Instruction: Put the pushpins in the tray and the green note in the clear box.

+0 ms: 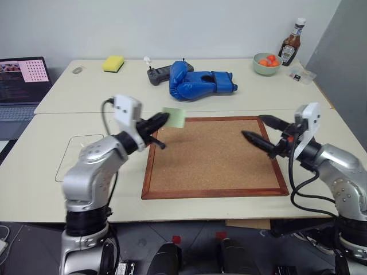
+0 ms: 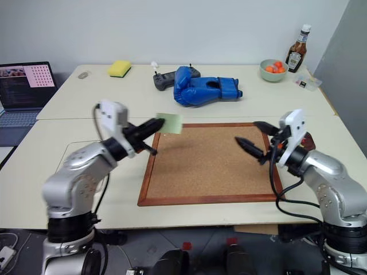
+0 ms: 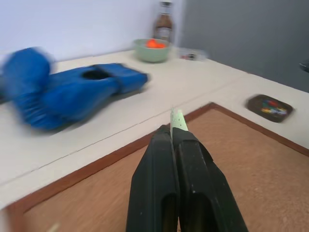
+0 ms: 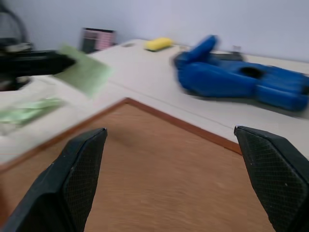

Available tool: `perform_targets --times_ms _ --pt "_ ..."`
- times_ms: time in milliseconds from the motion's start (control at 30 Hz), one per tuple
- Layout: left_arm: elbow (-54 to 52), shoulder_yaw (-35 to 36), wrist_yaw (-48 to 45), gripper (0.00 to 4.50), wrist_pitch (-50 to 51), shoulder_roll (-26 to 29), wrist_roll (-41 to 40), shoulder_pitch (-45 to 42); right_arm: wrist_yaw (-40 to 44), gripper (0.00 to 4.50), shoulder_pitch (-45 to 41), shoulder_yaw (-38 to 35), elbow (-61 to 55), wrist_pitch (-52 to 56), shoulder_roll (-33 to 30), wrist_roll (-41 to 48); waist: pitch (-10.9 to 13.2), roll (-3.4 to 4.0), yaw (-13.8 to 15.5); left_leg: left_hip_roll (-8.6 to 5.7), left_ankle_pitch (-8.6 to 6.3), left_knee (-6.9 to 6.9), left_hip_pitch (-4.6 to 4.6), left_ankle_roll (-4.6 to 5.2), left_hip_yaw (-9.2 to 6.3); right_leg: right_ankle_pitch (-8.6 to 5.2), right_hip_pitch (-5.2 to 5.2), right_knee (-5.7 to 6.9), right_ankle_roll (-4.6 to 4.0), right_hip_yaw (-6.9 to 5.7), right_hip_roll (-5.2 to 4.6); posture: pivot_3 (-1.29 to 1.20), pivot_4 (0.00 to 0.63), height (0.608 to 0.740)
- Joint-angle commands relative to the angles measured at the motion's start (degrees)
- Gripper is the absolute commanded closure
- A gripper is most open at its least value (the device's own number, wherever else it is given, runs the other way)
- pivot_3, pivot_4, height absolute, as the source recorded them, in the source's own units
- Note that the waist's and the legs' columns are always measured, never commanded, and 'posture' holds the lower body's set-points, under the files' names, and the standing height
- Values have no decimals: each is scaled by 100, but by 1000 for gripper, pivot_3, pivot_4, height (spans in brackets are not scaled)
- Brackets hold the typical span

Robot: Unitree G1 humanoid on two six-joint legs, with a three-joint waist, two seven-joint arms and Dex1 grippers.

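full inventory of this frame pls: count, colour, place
green notes: at least 2, pale green, one held above cork board's far left corner, the rest in clear box
cork board: 1, brown, table centre
clear box: 1, transparent, left of board
tray: 1, dark brown, right of board, mixed-colour pushpins inside
boxing gloves: blue, far centre
sponge: 1, yellow, far left
bowl: 1, pale green, far right
bottle: 1, brown, far right
laptop: 1, left edge
left hand: shut on note
right hand: open

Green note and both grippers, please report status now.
Left gripper shut on green note, held in the air over the cork board edge. Right gripper open, empty. Clear box lies beside left arm; nothing between.
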Motion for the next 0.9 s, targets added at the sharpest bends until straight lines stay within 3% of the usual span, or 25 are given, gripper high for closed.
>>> perform_targets --times_ms 33,233,433,733,900 --pt "-889 1110 793 4500 480 52 -196 689 287 21 -232 550 -340 -71 205 166 0 -1 1 -1 0 0 2 0 1 0 2 1 0 1 -2 0 150 740" --pt "-1459 2137 2118 4500 392 -137 336 1292 651 21 -687 974 -233 12 427 422 14 -39 76 -4 1 3 0 -3 -6 2 3 -2 -3 -5 -3 0 150 740" --pt "-1009 2339 2407 4500 372 -301 246 1398 798 21 -1005 1233 -61 26 584 424 11 -56 106 -9 0 1 1 -4 -4 3 4 -5 -4 -6 -6 0 150 740" --pt "151 2176 2264 2752 -350 -165 302 1213 653 0 -983 1239 -80 45 608 380 14 -71 90 -5 0 -2 -1 -4 -7 4 -1 -4 -7 -10 -5 0 150 740" --pt "280 2015 2130 1769 -390 55 197 1066 460 0 -839 1198 -205 104 610 410 16 -74 73 -4 0 -2 -1 -4 -8 4 -2 -3 -7 -10 -5 0 150 740"
